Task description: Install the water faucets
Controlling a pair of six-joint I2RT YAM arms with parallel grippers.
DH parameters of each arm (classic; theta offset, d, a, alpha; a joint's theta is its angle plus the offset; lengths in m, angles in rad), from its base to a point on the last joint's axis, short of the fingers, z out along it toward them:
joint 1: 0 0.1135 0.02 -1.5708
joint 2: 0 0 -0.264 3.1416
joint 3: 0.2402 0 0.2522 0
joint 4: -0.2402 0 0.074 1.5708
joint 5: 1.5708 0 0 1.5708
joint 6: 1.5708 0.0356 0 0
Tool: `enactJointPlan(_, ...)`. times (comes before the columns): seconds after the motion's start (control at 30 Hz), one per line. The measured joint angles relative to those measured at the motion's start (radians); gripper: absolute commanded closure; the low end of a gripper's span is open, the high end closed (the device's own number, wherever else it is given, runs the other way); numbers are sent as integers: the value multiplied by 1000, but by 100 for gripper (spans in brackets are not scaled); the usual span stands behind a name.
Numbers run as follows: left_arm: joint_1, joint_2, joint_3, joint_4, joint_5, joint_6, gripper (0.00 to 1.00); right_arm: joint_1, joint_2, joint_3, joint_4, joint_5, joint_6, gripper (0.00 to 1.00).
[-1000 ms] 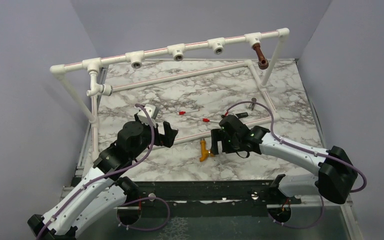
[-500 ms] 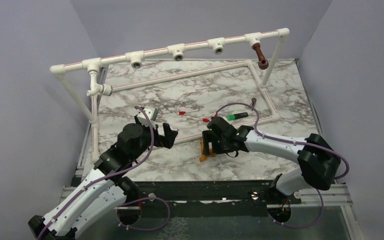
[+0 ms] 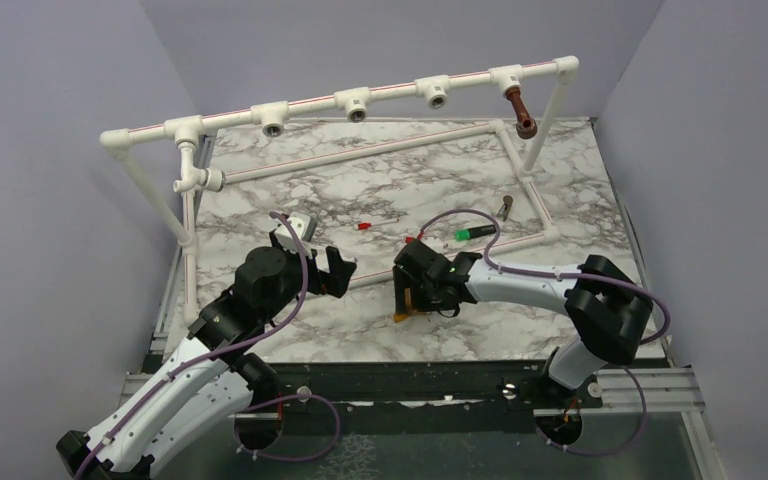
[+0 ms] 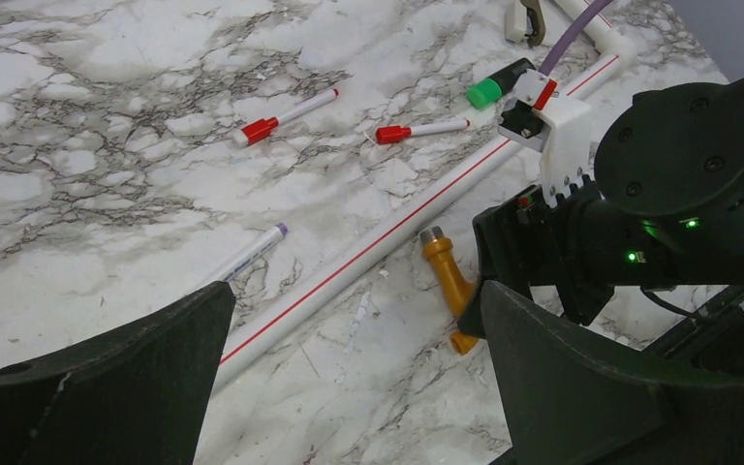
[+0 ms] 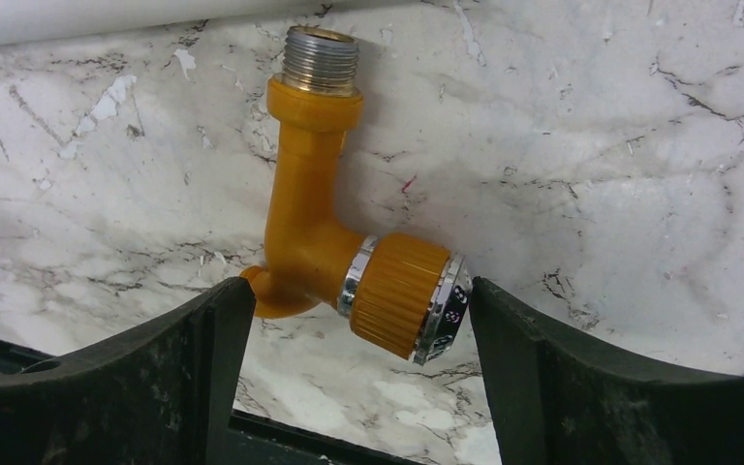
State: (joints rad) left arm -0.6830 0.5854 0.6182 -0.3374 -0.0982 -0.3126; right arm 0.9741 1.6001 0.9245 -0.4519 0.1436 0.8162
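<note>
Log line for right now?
right gripper open, straddling orange faucet lying on table | left gripper open, empty | brown faucet mounted on pipe rail

The right arm's fingers [image 3: 401, 292] hang over the orange faucet [image 3: 401, 317].

Your L gripper [image 3: 338, 268] has its jaws spread wide. In its wrist cam both dark fingers [image 4: 107, 378] sit at the bottom corners, well apart. L arm [image 3: 190, 370] rises from its base w/ elbow bent and wrist tipped fwd & down, gripper above the desk [image 3: 290, 335]. Your R gripper [image 3: 406, 300] is spread too, fingers [image 5: 107, 387] wide apart at the lower corners of its cam, tips pointing down close to the desk. R arm [image 3: 530, 285] folds hard: elbow out to the R of its gripper, forearm running low & near-level to it. The 2 grippers face each other, near but apart.
</note>
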Motion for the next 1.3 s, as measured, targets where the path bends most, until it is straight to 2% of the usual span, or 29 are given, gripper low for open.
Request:
enactJointPlan(0.5, 0, -13, 0, 0, 22, 0, 1, 55, 98, 125, -154, 154, 181, 13)
enactJointPlan(1.07, 0, -48, -4, 0, 30, 0, 1, 98, 192, 213, -283, 245, 320, 18)
enactJointPlan(1.2, 0, -51, -4, 0, 30, -1, 1, 100, 209, 233, -302, 257, 329, 25)
enactJointPlan(1.3, 0, -51, -4, -1, 29, -1, 1, 101, 219, 246, -310, 264, 333, 38)
